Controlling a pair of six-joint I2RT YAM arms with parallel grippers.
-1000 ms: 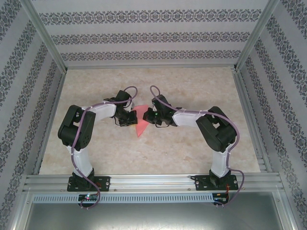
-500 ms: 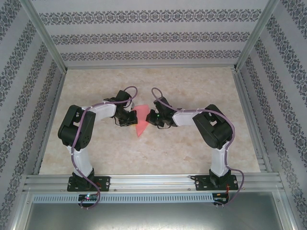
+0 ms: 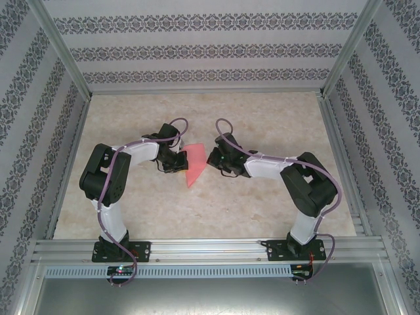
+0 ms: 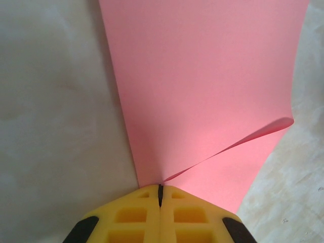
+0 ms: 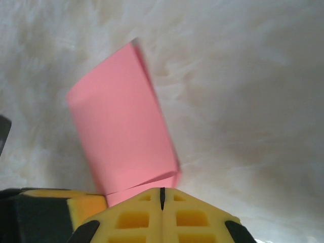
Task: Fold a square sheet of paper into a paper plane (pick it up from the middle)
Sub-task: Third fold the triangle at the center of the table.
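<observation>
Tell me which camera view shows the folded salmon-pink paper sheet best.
Top external: the folded salmon-pink paper sheet shows its pointed outline nearly whole, though small. Left wrist gives a sharp but cropped close-up with a lifted flap. Right wrist shows it blurred, its lower edge hidden.

The table (image 3: 262,111) lay open all round for passing, but mid-table the paper (image 3: 194,169) sat hemmed between left gripper (image 3: 178,162) and right gripper (image 3: 213,159).

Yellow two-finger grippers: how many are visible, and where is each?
2. The left gripper is shut on an edge of the salmon-pink paper sheet; the right gripper, also shut, is at its opposite side.
</observation>
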